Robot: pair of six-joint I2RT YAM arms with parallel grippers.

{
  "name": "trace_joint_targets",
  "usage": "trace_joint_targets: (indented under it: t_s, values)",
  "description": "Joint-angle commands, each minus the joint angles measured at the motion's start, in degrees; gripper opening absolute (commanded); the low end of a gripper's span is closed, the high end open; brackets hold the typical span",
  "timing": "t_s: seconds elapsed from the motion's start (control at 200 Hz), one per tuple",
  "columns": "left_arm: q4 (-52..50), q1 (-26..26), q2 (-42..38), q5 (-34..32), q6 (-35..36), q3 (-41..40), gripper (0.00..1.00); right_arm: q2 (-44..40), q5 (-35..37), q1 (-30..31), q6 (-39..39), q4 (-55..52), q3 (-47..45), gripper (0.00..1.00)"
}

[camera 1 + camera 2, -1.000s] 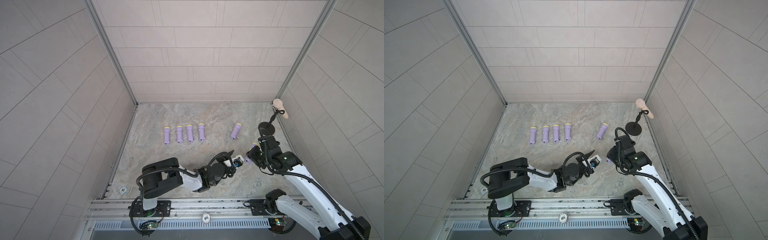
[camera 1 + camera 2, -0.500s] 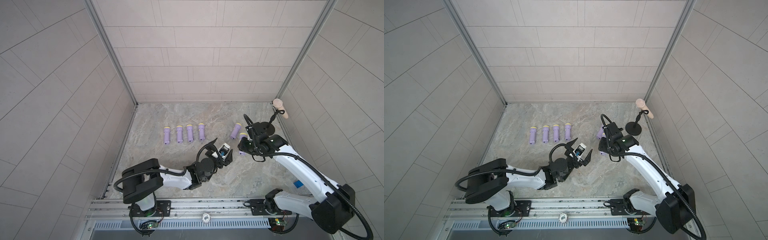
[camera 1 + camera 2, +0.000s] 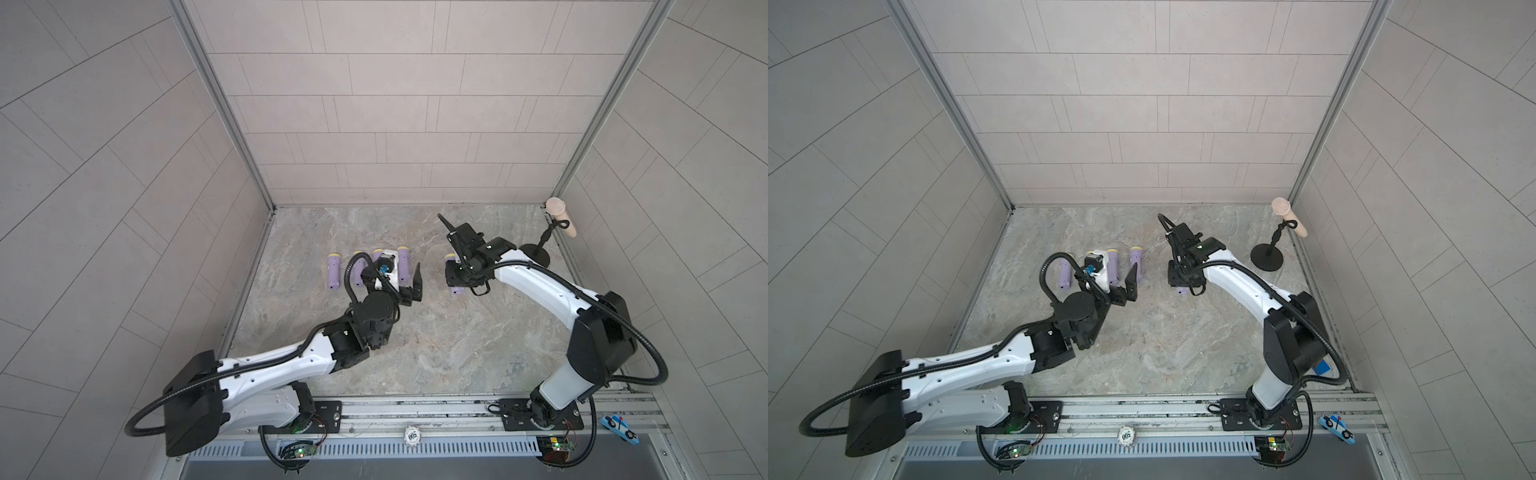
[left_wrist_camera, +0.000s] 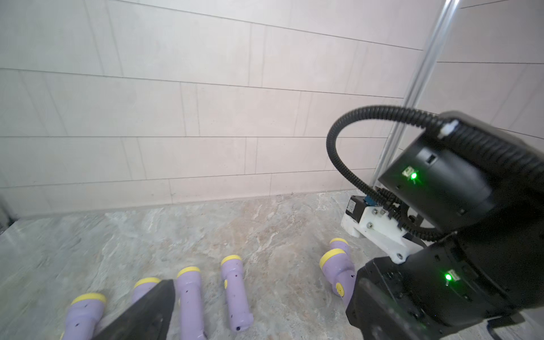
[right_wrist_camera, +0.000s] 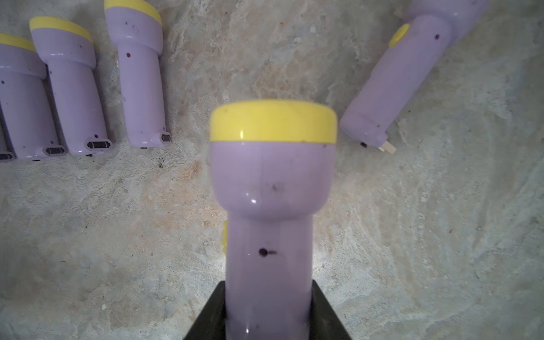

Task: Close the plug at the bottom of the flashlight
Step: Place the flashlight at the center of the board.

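1. Over the middle of the stone-patterned table [image 3: 436, 345], in both top views, the left gripper [image 3: 397, 277] hangs with its jaws spread wide and nothing between them. One dark finger [image 3: 417, 275] shows clearly; the other is hidden under the wrist camera. A row of four flashlights [image 3: 333, 272] lies under and just beyond this gripper, with purple bodies and yellow heads on the far ends
2. In the same views the right gripper [image 3: 457, 279] points down at the table, apart from the left gripper on the robot's right. Purple and yellow bits show at its edges, but which flashlight they belong to I cannot tell. A black stand [image 3: 535, 254] stands further out on that side
3. In the left wrist view one finger of the wide-open left gripper fills the foreground above the row. The held flashlight [image 4: 338, 273] runs into the right gripper's black body, yellow head away from it. A loose flashlight [image 4: 339, 244] lies just behind
4. In the right wrist view the right gripper is clamped on the handle of the held flashlight, a dark finger [image 5: 206, 318] on each side. The bottom end sits back between the fingers, so the plug is out of sight. Beyond the fingertips the loose flashlight lies slanted on the table, a small pale tab sticking out of its bottom end. The row lies off to the other side, with dark oval marks on the ends nearest the gripper
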Motion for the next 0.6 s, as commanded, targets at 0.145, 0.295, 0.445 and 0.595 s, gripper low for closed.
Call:
trace_joint_targets:
  t_s: [0.145, 0.295, 0.445, 0.595]
  values:
    - [-37.5, 13.7, -10.2, 7.8, -19.9, 6.4, 1.00, 12.9, 2.7, 2.3, -6.0, -2.5, 12.4, 0.00]
    - [-47.3, 22.0, -10.6, 10.9, -17.4, 8.1, 0.99, 20.8, 2.9, 2.3, -7.0, -3.5, 19.3, 0.00]
    - [-47.8, 27.2, -11.6, 11.5, -17.4, 5.7, 0.99, 26.4, 4.3, 2.3, -7.0, -4.0, 25.0, 0.00]
    - [-46.2, 30.2, -13.3, 12.7, -20.4, 3.3, 1.00, 29.2, 6.0, 2.3, -4.9, -3.4, 27.8, 0.00]
